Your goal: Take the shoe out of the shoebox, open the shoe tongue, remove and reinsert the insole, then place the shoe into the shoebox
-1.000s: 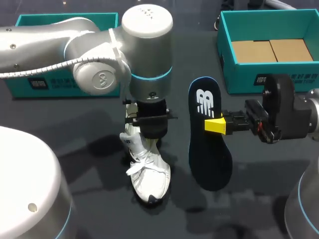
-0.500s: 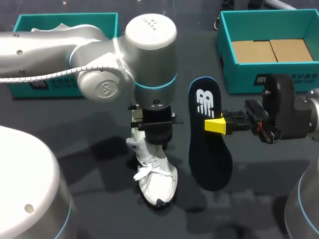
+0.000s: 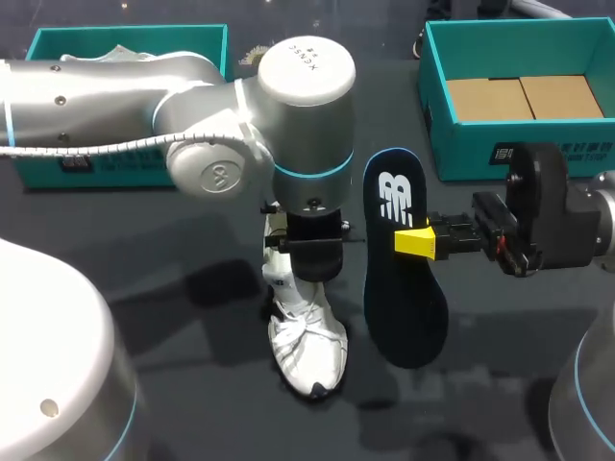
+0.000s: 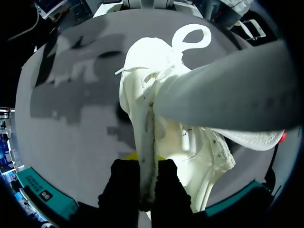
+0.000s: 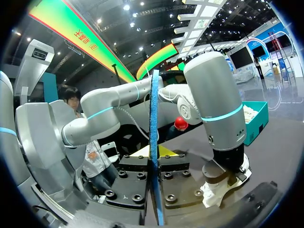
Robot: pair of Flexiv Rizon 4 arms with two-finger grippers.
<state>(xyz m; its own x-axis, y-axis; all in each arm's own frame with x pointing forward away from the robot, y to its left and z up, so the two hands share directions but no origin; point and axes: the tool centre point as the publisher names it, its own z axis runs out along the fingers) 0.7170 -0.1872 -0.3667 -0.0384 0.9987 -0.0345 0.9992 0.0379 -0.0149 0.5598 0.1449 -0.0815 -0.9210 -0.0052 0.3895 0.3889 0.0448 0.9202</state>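
A white lace-up shoe [image 3: 307, 338] stands toe-down toward the table's front edge, hanging from my left gripper [image 3: 308, 269]. In the left wrist view that gripper [image 4: 145, 197] is shut on a thin edge at the shoe's [image 4: 142, 95] opening. Just to the shoe's right, my right gripper [image 3: 415, 241] is shut on a dark insole [image 3: 404, 288] with a white logo, held on edge above the table. The right wrist view shows the insole [image 5: 154, 118] edge-on between that gripper's [image 5: 155, 159] fingers, with the shoe [image 5: 214, 192] and my left arm beyond it.
An open teal shoebox [image 3: 461, 144] with a cardboard floor stands at the back right. A second teal box part [image 3: 125, 38] sits at the back left, behind my left arm. The dark table [image 3: 173, 288] is bare left of the shoe.
My left arm has carried the shoe to the right and slightly forward, closer to the insole. The right gripper and the insole have stayed put.
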